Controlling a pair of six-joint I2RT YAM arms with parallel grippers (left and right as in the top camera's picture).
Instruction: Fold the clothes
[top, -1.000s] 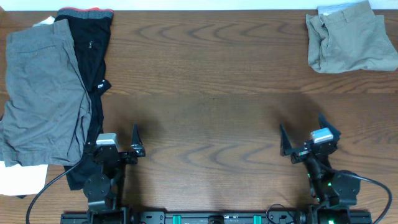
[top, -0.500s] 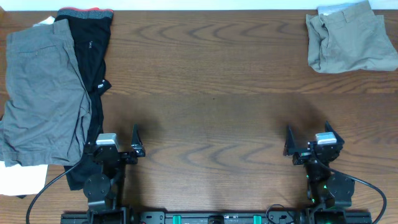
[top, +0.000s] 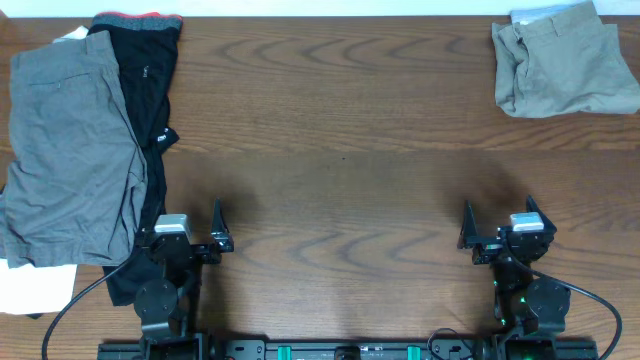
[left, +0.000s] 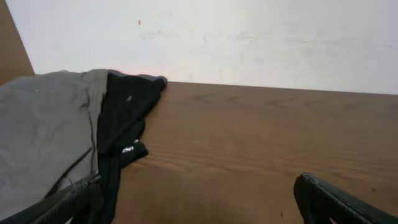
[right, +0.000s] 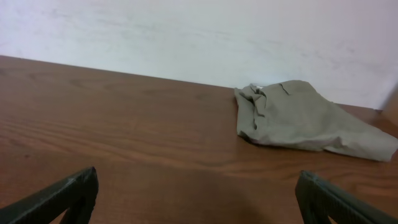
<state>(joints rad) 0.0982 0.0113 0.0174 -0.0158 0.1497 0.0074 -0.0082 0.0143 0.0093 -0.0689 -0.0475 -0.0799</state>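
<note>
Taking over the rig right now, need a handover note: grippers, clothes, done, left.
Left gripper: open, empty, raised near the base.
Right gripper: open, empty, also near the base.
Khaki shorts: compact folded bundle at the table's far right corner, slightly rumpled.
Grey shorts and black garment: spread flat, overlapping, at the left edge.
Done: khaki shorts look folded.
Left: probably only a tidy-up; nothing is being held.

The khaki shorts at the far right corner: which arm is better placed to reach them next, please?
Probably the right: the khaki shorts lie straight ahead of the open right tool, while the left tool sits far off beside the grey shorts.
</note>
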